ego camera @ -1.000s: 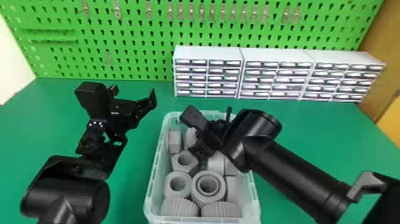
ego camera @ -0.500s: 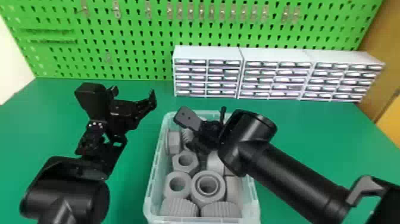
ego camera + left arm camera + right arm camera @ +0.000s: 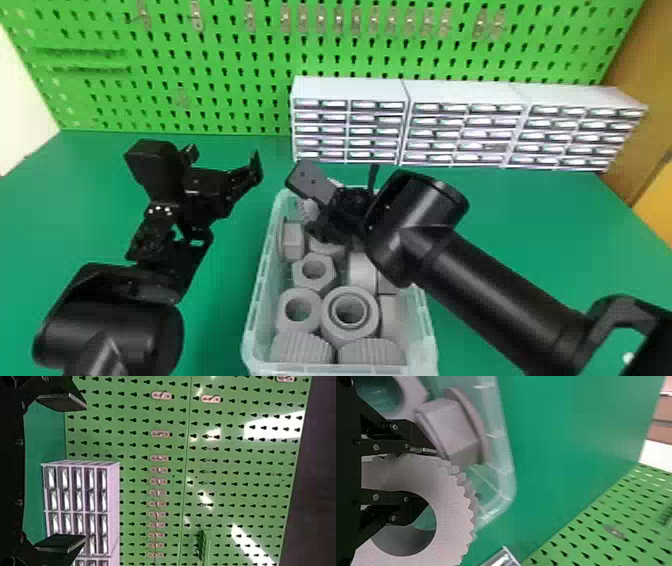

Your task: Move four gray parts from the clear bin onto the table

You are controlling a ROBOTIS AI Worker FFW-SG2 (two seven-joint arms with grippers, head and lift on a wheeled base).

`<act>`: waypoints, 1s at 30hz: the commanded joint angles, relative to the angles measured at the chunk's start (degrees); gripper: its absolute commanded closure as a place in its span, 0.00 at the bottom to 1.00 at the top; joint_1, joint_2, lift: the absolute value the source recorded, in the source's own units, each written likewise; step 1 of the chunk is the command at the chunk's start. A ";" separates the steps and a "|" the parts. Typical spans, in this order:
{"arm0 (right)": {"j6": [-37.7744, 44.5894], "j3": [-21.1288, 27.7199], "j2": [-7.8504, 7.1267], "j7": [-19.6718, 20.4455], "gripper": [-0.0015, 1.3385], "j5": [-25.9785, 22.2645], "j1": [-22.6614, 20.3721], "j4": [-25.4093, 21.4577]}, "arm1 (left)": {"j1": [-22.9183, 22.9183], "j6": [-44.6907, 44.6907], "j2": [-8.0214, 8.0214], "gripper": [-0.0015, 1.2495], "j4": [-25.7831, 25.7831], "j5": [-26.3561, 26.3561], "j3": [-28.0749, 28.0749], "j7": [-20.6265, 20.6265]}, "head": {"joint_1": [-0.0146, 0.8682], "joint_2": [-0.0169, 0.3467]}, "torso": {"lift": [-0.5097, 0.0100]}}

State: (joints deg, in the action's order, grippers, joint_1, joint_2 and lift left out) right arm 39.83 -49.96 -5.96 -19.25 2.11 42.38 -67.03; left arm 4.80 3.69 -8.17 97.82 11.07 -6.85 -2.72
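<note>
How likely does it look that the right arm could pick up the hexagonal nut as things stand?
Probably not: its end effector grips the toothed gray ring by its wall and would likely have to release it first, though the nut lies uncovered.

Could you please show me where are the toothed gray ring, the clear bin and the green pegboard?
Toothed gray ring (image 3: 453, 514): right wrist view, on its flat face.
Clear bin (image 3: 340, 369): head view, front rim.
Green pegboard (image 3: 225, 65): head view, perforated front.

room: we can pass over the table (image 3: 220, 315) between left arm (image 3: 110, 325) and clear bin (image 3: 261, 295) | blocks: right arm (image 3: 495, 285) slants over bin's right side; gray parts (image 3: 327, 325) crowd inside; drawer units (image 3: 350, 92) stand behind
</note>
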 commanded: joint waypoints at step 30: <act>16.68 26.05 -3.97 0.00 0.90 14.76 -15.14 -27.10 | -0.75 0.44 0.00 0.10 0.53 -0.18 1.14 -0.70 | 0.79 0.12 | 0.89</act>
State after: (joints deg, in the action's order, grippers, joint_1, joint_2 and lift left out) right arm 54.58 -27.47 -9.73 -19.25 16.75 29.61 -93.11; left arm 4.03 4.08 -8.17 98.32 10.92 -5.65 -3.43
